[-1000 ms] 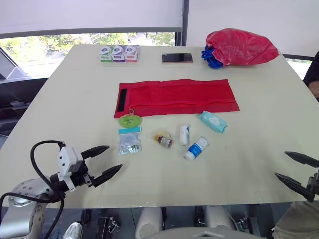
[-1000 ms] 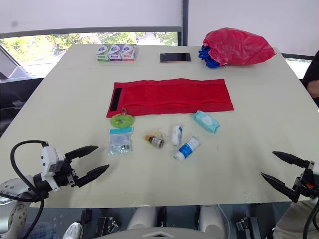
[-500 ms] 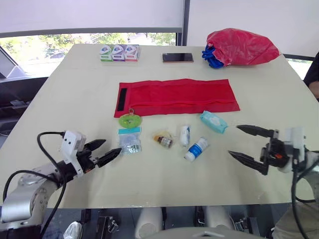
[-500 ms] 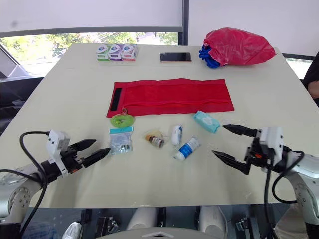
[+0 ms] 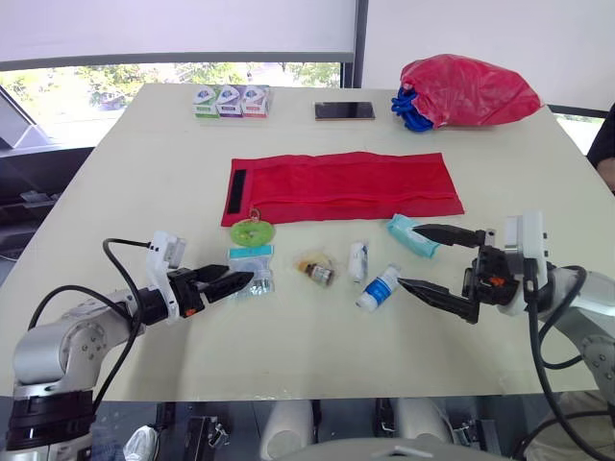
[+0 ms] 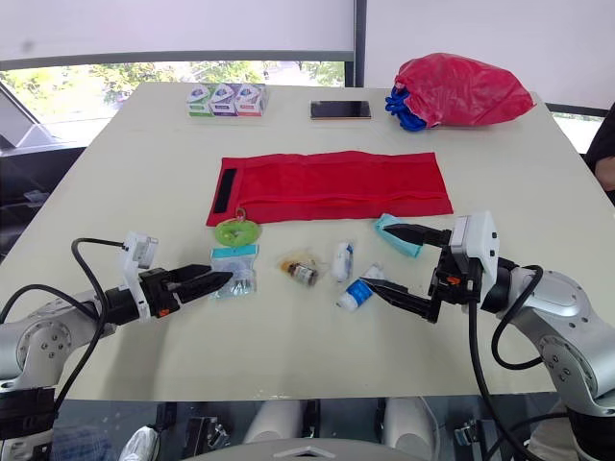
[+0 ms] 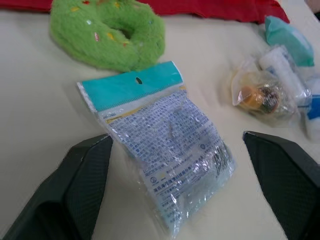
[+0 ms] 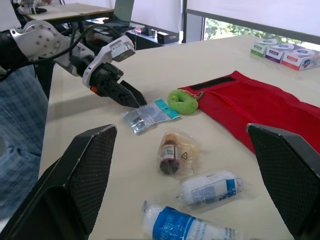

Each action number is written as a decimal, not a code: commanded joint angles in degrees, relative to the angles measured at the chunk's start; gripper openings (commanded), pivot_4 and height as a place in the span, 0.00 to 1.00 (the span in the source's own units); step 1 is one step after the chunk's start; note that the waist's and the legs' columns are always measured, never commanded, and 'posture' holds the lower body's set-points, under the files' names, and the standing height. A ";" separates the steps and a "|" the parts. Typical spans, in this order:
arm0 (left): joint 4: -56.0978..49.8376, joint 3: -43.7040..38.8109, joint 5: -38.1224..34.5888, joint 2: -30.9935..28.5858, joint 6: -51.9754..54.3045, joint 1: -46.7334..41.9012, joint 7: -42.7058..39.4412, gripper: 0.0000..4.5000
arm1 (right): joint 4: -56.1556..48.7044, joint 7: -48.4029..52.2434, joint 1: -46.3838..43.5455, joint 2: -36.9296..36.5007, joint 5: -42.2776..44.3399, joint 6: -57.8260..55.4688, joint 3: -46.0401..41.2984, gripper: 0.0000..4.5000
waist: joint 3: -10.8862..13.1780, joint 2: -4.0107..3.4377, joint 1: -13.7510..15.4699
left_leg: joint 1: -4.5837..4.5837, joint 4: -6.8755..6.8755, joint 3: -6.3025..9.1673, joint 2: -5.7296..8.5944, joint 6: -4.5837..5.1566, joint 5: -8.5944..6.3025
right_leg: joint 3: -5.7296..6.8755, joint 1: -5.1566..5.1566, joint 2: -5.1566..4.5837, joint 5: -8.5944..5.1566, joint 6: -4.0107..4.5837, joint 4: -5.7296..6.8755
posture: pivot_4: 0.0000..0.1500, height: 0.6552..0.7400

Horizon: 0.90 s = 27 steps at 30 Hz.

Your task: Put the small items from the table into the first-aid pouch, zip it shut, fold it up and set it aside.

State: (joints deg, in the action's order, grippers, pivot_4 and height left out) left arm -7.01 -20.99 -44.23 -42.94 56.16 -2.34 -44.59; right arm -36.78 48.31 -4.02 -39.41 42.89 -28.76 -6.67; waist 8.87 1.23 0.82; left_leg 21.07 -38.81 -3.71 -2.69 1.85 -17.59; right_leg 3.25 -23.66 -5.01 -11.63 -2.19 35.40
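Pouch [image 5: 346, 185]: red, lying flat and unfolded across the middle of the table [image 5: 135, 182], with a black strip at its 9 o'clock end.
Far edge: three small boxes [image 5: 229, 101] at 11 o'clock, a phone [image 5: 344, 111] at 12, and a red bag [image 5: 466, 91] with blue cord at 1. All are well apart from the pouch.
Person [image 5: 603, 144]: a dark sleeve at the table's 3 o'clock edge.
Small items: in a loose row on the pouch's 6 o'clock side. From 9 to 3 they are a green ring [image 5: 251, 232] partly on the pouch corner, a clear packet [image 7: 165, 150] with a teal header, a brown bottle [image 8: 170, 155] in clear wrap, a white roll [image 5: 357, 259], a blue-and-white tube [image 5: 379, 286] and a teal pack [image 5: 411, 235].
Left gripper [image 5: 231, 285]: reaches in from 8 o'clock, low over the table, jaws spread. The packet lies between its fingertips, which are at the packet's near end. Whether they touch it cannot be told.
Right gripper [image 5: 407, 255]: comes in from 4 o'clock, jaws wide apart and holding nothing. One fingertip lies over the teal pack and the other is just beside the tube. The tube, roll and bottle sit ahead of the gap.
In the way: only the green ring's clasp and edge lie on the pouch.
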 commanded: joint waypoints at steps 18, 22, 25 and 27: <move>-9.15 -9.04 -15.52 7.09 4.79 0.75 4.70 0.01 | -0.99 -2.92 -2.56 1.48 2.28 -2.49 1.31 1.00 | 0.10 0.30 0.03 | 0.13 0.00 0.15 -0.01 -0.01 0.00 | 0.05 -0.04 0.01 0.05 0.08 -0.01 | 1.00 1.00; -13.47 -8.38 -21.64 9.81 5.69 -3.99 10.96 0.01 | 0.86 -8.82 -5.28 2.29 4.76 -10.00 2.73 1.00 | 0.10 0.32 0.03 | 0.15 0.00 0.23 0.09 -0.01 0.02 | 0.01 0.00 -0.01 0.10 0.16 -0.02 | 1.00 1.00; -17.21 -5.62 -23.91 10.96 5.71 -7.66 15.24 0.01 | 2.07 -16.29 -8.82 3.89 12.59 -19.67 2.57 1.00 | 0.08 0.41 -0.02 | 0.16 -0.01 0.28 0.11 -0.06 0.06 | 0.02 0.01 0.02 0.12 0.19 0.00 | 1.00 1.00; -19.47 -1.82 -21.95 11.57 4.11 -9.71 15.86 0.01 | 3.26 -21.58 -11.38 5.71 17.98 -24.39 2.16 1.00 | 0.08 0.40 -0.07 | 0.16 -0.01 0.32 0.13 -0.08 0.07 | 0.01 0.01 0.05 0.12 0.21 0.01 | 1.00 1.00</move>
State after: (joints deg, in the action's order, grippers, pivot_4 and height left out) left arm -22.54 -25.85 -66.40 -31.81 61.89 -10.32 -29.64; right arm -33.17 32.16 -12.94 -34.92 54.22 -48.48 -3.14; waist 8.95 1.63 0.75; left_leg 21.24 -38.81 -3.41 -2.54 1.75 -17.52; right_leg 3.25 -23.65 -4.96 -11.51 -1.98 35.41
